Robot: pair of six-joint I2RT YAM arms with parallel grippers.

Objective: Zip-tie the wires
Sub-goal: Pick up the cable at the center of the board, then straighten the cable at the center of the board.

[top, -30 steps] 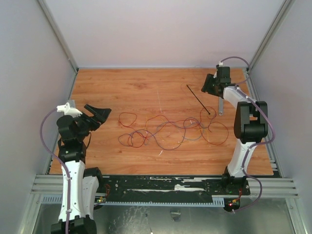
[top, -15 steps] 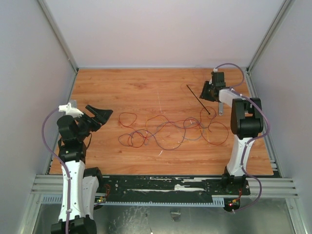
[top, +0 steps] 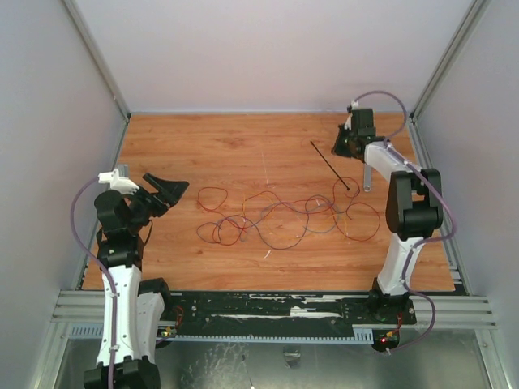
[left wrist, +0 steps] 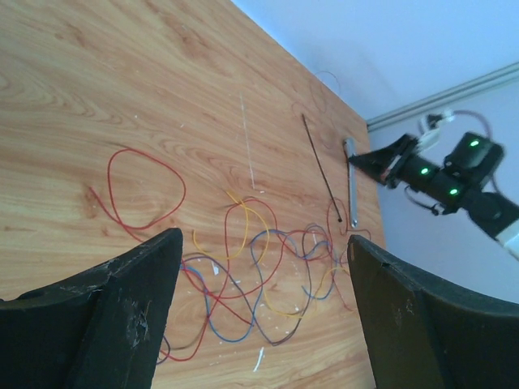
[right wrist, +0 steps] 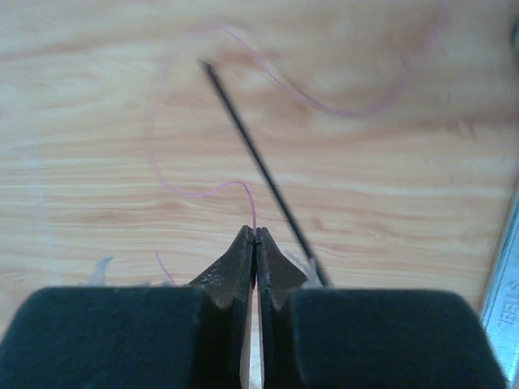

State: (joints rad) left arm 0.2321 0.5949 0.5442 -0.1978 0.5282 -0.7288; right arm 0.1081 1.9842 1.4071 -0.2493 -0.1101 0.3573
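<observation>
Right gripper [right wrist: 255,237] fingers clamped on pink strand of wires [right wrist: 243,183]; zip tie [right wrist: 259,162] just right of tips. Left gripper [left wrist: 263,237] fingers apart.

Wooden tabletop [top: 203,146], silver wrench [top: 366,177] lying near its right edge, pale walls [top: 268,49]

The wires [top: 284,215] lie across the middle of the table [top: 203,146], from 9 to 3 o'clock, right in the way of a low reach. The wood is bare toward 11 and 12 o'clock, and in a thin strip at 6. It is crowded at 2 o'clock, where the zip tie [top: 331,166], the wrench [top: 366,178] and the right gripper [right wrist: 255,233], closed on a pink wire [right wrist: 212,189], sit close together, and the walls [top: 49,121] stand close on both sides.
</observation>
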